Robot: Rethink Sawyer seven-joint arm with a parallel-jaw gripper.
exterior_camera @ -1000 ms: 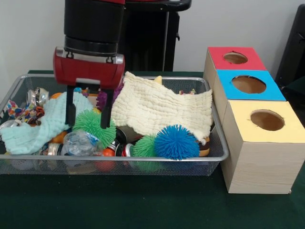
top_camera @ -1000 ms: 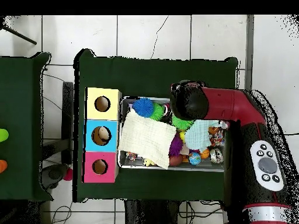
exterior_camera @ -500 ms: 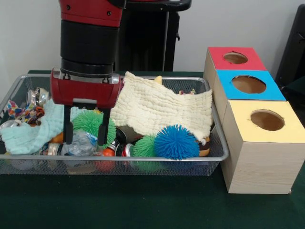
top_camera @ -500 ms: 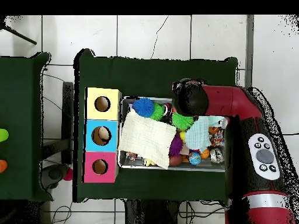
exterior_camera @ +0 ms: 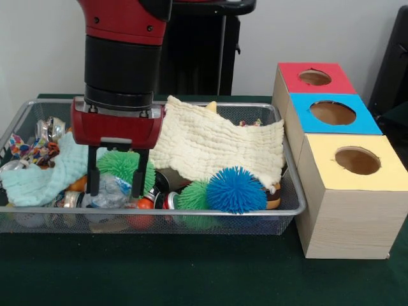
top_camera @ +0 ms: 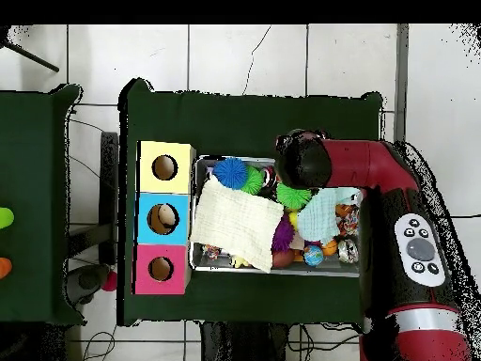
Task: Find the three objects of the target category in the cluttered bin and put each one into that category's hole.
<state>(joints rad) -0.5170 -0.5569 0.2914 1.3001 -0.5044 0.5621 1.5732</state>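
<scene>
where the wire-mesh bin (exterior_camera: 290, 191) is most crowded, at its left front, the gripper (exterior_camera: 114, 190) stands with its two black fingers (exterior_camera: 93, 182) apart, one on each side of a wrinkly clear bottle (exterior_camera: 109, 191). a spiky green ball (exterior_camera: 125, 166), a soft mint cloth (exterior_camera: 44, 172) and shiny cans (exterior_camera: 164, 199) press around it. the round hole (exterior_camera: 315, 77) in the red-topped box stands well apart.
</scene>
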